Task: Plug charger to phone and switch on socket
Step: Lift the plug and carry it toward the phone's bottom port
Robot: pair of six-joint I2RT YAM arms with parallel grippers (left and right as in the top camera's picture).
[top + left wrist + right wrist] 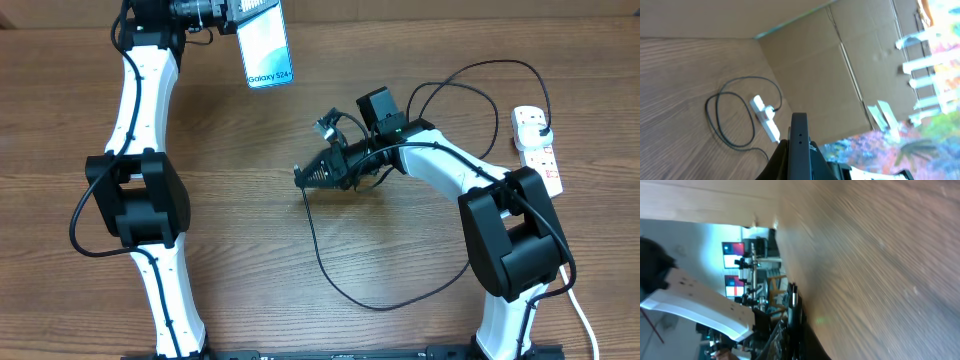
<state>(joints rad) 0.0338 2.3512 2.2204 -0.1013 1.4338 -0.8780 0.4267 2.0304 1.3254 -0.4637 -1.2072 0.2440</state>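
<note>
Two arms in the overhead view. The left gripper (238,18) sits at the top of the frame, left of centre, clamped on one end of the phone (268,48), which sticks out to its right with the lit blue screen facing up. The right gripper (303,176) is mid-frame, well below and a bit right of the phone. Its fingers are pinched down to a narrow point, and the charger (378,306) comes out right at the tips. From there the cable drops toward the bottom of the frame, curves right and loops up to the socket (538,150) at the right edge of the table (260,250).

Left wrist view: the phone (799,145) shows edge-on at bottom centre as a black strip, squeezed between the fingers of the left gripper (799,167). The socket (766,117) lies just left of it, with charger (740,146) loops lying further left.

Right wrist view is pretty blurry. The right gripper (790,330) is at bottom centre against the wood, fingers close together around something thin and dark, but I can't tell what.
</note>
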